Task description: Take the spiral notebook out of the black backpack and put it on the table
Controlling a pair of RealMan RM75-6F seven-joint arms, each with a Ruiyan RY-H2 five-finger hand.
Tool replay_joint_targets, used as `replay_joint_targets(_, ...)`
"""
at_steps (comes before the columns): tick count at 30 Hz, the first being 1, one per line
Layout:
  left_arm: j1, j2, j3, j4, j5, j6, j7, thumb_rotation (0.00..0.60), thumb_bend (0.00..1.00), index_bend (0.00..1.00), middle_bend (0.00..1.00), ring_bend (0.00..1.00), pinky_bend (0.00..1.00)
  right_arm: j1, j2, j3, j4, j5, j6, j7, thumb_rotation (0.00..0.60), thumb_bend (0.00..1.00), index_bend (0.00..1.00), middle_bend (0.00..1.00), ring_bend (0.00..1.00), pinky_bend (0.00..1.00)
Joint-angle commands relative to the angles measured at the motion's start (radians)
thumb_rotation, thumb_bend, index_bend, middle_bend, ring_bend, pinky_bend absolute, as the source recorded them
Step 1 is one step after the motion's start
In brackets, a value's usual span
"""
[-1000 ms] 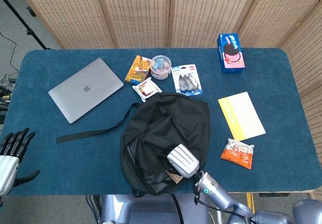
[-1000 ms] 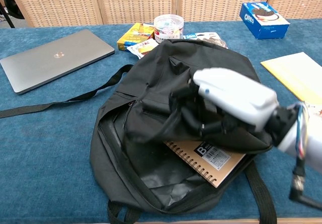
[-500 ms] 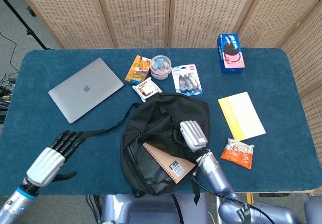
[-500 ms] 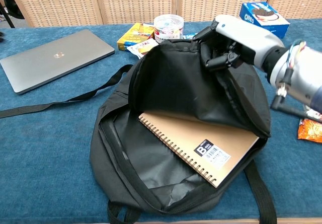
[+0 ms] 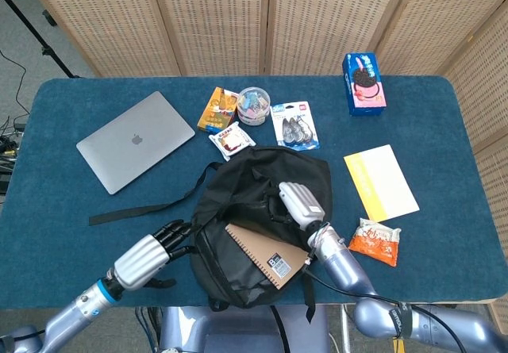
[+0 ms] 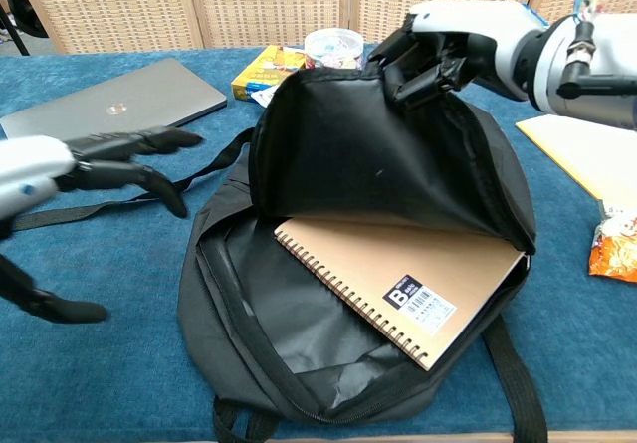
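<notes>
The black backpack [image 5: 262,182] [image 6: 259,304] lies open on the blue table. My right hand [image 5: 298,202] [image 6: 448,50] grips the upper flap [image 6: 378,164] and holds it lifted. Under the flap lies the brown spiral notebook [image 5: 266,255] [image 6: 398,284], its wire spine toward my left, partly inside the bag. My left hand [image 5: 147,255] [image 6: 109,159] hovers open just left of the backpack opening, fingers pointing toward it and holding nothing.
A grey laptop [image 5: 135,140] sits at the back left, and a backpack strap [image 5: 147,208] trails left. Snack packs and a tub [image 5: 254,103] stand behind the bag. A yellow pad [image 5: 380,182] and an orange packet [image 5: 374,241] lie to the right.
My right hand has raised the flap higher and back, baring more of the notebook. My left hand has come in from the far left toward the bag opening.
</notes>
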Motion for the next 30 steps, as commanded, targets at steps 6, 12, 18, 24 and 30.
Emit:
replay_joint_targets(6, -0.094, -0.117, -0.018, 0.039, -0.047, -0.088, -0.033, 0.600, 0.12, 0.34, 0.05, 0.10, 0.12, 0.060, 0.060, -0.042, 0.040, -0.122, -0.115, 0.082, 0.600, 0.67, 0.66, 0.68, 0.58, 0.56)
replay_joint_targets(12, -0.149, -0.188, -0.028, 0.072, -0.077, -0.132, -0.041, 0.600, 0.18, 0.34, 0.06, 0.12, 0.14, 0.085, 0.069, -0.053, 0.056, -0.144, -0.124, 0.131, 0.600, 0.67, 0.66, 0.68, 0.58, 0.56)
replay_joint_targets(18, -0.167, -0.281, -0.023, 0.144, -0.111, -0.130, -0.066, 0.600, 0.18, 0.37, 0.10, 0.12, 0.14, 0.120, 0.089, -0.061, 0.055, -0.132, -0.139, 0.158, 0.600, 0.67, 0.67, 0.68, 0.58, 0.56)
replay_joint_targets(24, -0.196, -0.350, -0.029, 0.206, -0.124, -0.138, -0.057, 0.600, 0.20, 0.37, 0.10, 0.12, 0.14, 0.142, 0.102, -0.074, 0.048, -0.114, -0.140, 0.173, 0.600, 0.67, 0.67, 0.68, 0.58, 0.56)
replay_joint_targets(30, -0.249, -0.414, -0.065, 0.258, -0.158, -0.180, -0.026, 0.600, 0.20, 0.37, 0.10, 0.12, 0.14, 0.144, 0.129, -0.086, 0.026, -0.113, -0.144, 0.214, 0.600, 0.67, 0.67, 0.68, 0.58, 0.56)
